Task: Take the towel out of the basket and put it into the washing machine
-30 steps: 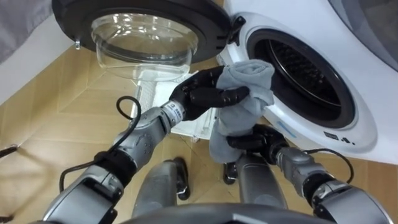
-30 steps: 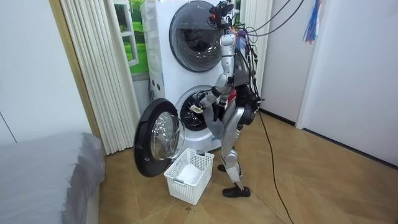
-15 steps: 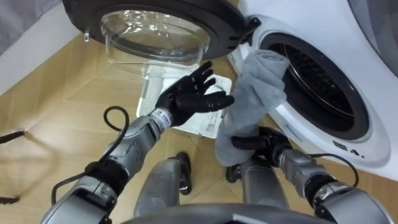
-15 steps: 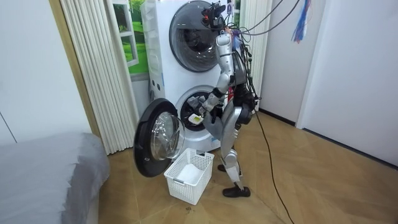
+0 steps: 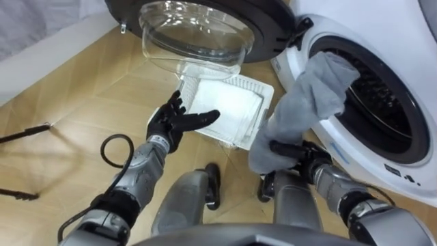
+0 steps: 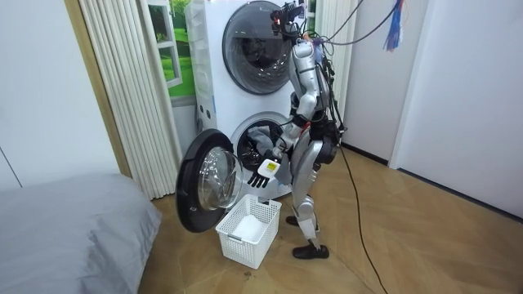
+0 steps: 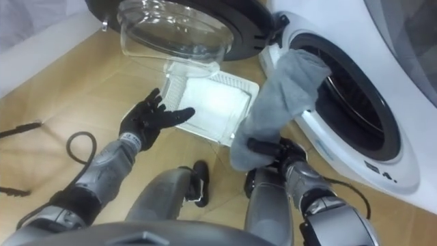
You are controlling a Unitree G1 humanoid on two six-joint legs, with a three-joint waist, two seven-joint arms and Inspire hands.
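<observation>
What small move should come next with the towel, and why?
Probably the right hand, shut on the grey cloth towel low down, should push it into the white washing machine: only its top lies at the opening's rim, the rest hangs outside. The open left hand hovers over the white plastic basket.

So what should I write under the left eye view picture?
Robot's right hand holds the grey towel up to the open washing machine; left hand open.

Probably a home laundry corner: stacked washing machines, grey bed.
</observation>
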